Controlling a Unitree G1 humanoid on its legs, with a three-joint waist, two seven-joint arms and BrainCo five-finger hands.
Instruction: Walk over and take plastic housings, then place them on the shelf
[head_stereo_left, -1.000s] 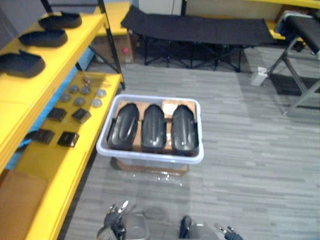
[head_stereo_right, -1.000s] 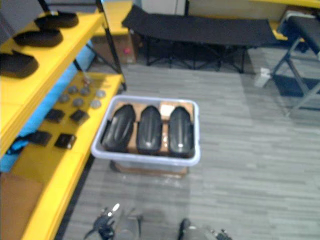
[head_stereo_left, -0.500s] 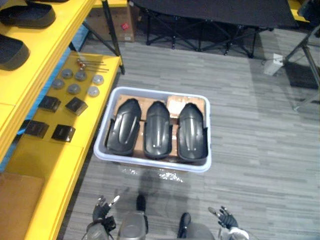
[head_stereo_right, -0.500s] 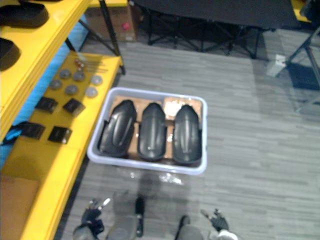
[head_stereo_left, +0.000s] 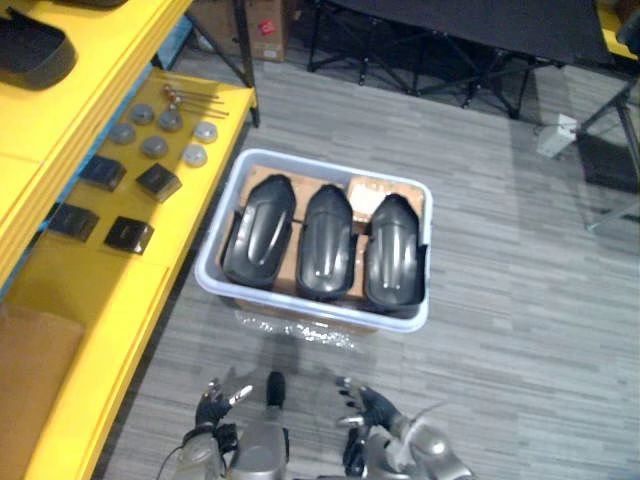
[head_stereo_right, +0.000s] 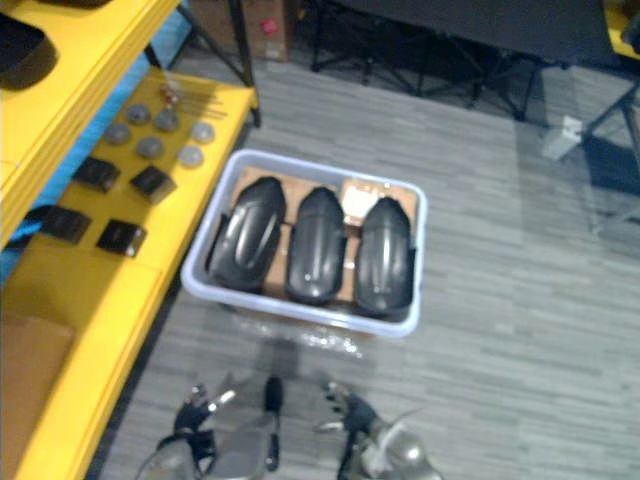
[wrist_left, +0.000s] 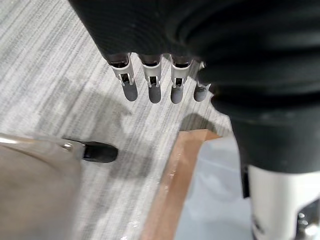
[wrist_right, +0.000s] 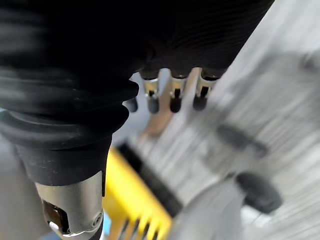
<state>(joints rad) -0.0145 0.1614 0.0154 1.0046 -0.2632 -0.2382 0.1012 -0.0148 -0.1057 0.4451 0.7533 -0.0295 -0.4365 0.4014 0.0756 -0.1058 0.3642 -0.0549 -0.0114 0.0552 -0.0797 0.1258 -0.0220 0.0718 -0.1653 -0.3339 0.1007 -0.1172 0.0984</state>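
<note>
3 plastic housings (head_stereo_left: 327, 243) lie side by side in the bin (head_stereo_left: 310, 313), domed backs up, long axes running away from the robot, on a cardboard liner (head_stereo_left: 378, 188). Prob. packed like that so each lifts out singly w/o snagging its neighbour. The bin sits on the floor w/ the yellow shelf (head_stereo_left: 95, 300) just left of it, so the carry looks short.

A shelved housing (head_stereo_left: 35, 45) lies on the upper level, well left of and beyond the bin. Small discs (head_stereo_left: 155, 147) & black blocks (head_stereo_left: 128, 234) take up the lower level left of the bin, so the upper level seems the likelier drop spot.

Left hand (head_stereo_left: 214, 404) & right hand (head_stereo_left: 372, 406) hang low on the robot's side of the bin, apart from it, palms down-ish. L fingers (wrist_left: 152, 86) are straight and relaxed over bare floor, holding nothing. R fingers (wrist_right: 172, 98) are likewise extended, empty. Approach stage, by the look of it: no reach into the bin yet.
</note>
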